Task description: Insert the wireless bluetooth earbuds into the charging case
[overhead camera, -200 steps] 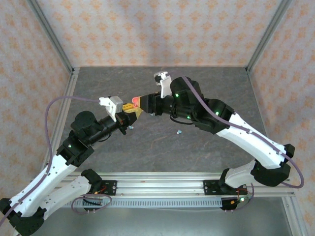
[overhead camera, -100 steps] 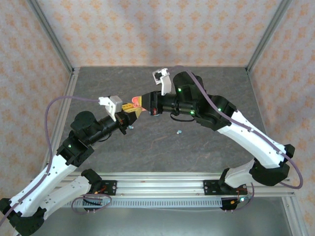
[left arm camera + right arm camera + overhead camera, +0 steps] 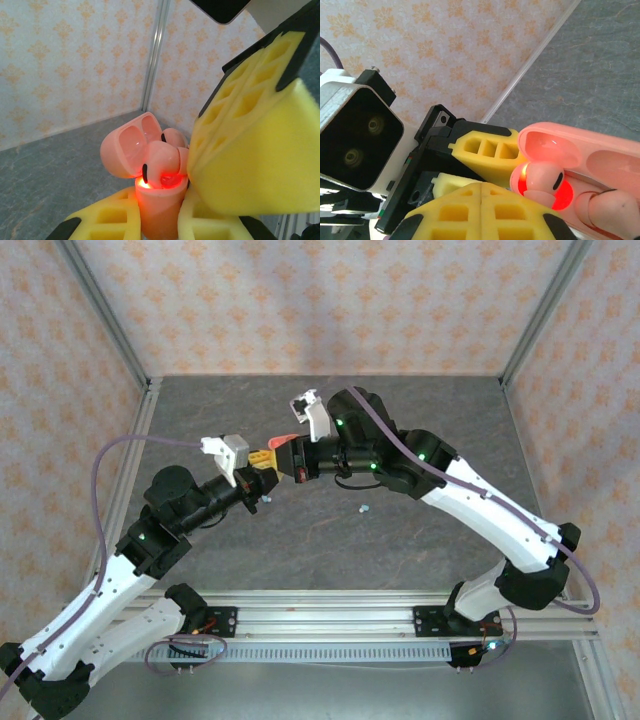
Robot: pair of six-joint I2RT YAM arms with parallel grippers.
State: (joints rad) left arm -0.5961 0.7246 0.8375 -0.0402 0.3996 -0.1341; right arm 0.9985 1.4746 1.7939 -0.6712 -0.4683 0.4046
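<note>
The right arm has swung left and rolled its wrist over the last second, and the right gripper, whose jaws stood partly apart a second ago, now has its yellow foam fingers pressed flat together with nothing visible between them. Its tips sit just beside a salmon-pink plastic earbud, which rests in the open salmon-pink oval charging case. A red light glows at the seat, and a second pink earbud lies in the neighbouring well. The left gripper is clamped on the lower body of the case, holding it up off the grey stone-patterned table with the lid tipped back. I'd say the pink bud has just been let go and is being nudged home with closed fingers. Small light-teal earbuds lie loose on the table, well apart from the case, not yet stowed.
</note>
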